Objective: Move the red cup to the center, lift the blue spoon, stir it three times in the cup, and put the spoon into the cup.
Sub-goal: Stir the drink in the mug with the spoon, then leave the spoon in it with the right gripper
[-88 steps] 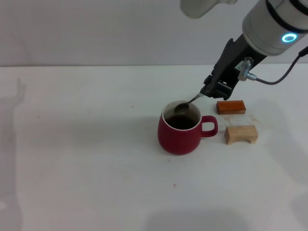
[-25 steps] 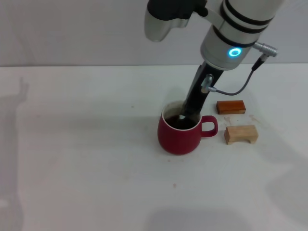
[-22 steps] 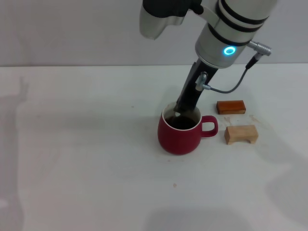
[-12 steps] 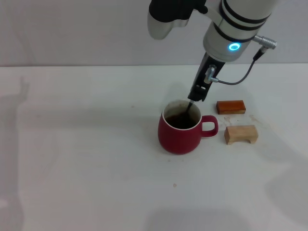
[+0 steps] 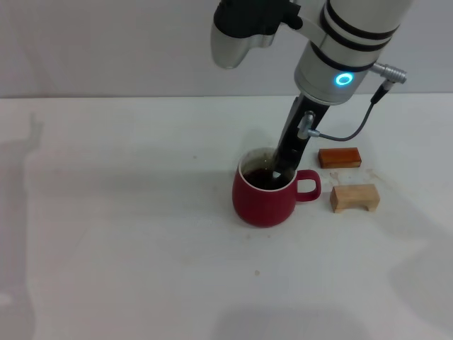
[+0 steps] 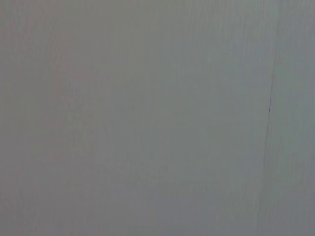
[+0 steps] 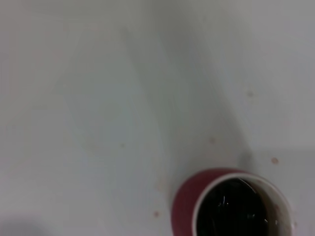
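Note:
The red cup [image 5: 266, 196] stands near the middle of the white table, handle pointing right, with dark liquid inside. My right gripper [image 5: 282, 167] reaches steeply down from above, its dark fingers at the cup's back rim, shut on the blue spoon. The spoon is almost wholly hidden behind the fingers and inside the cup. In the right wrist view the cup [image 7: 227, 205] and its dark liquid show from above. The left gripper is out of view; its wrist view shows only a plain grey surface.
Just right of the cup's handle lie an orange-brown block [image 5: 340, 157] and a pale wooden block [image 5: 354, 197]. A cable [image 5: 348, 132] loops off my right arm above them. Bare white table [image 5: 127, 241] stretches to the left and front.
Over the last second the right gripper swung the spoon around in the cup. Since half a second ago it has come down and slightly left, hiding the spoon's stem.

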Robot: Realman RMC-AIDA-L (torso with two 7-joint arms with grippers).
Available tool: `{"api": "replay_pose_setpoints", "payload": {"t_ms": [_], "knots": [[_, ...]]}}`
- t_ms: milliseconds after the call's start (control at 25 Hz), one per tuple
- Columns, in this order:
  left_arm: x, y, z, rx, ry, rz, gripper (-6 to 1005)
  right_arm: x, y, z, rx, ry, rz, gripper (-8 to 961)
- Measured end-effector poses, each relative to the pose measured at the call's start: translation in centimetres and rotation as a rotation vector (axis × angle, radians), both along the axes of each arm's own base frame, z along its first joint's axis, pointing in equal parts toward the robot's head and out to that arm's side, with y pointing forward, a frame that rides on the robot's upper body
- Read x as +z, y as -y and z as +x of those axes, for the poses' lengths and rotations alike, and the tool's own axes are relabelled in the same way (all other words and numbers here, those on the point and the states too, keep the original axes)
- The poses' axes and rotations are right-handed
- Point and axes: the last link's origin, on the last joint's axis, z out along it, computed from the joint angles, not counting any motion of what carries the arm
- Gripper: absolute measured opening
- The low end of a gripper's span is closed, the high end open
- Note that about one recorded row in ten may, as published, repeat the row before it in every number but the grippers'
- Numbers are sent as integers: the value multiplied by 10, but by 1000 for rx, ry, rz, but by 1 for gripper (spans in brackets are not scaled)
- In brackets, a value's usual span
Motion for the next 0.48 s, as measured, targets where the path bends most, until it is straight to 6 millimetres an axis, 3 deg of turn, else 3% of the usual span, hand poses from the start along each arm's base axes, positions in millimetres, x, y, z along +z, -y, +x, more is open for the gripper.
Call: {"api": "replay_pose_setpoints", "payload": {"t_ms": [480], "knots": [[0,-2,3,-9,4,3,863,3,-19,-1,64,-1,116,136]]}}
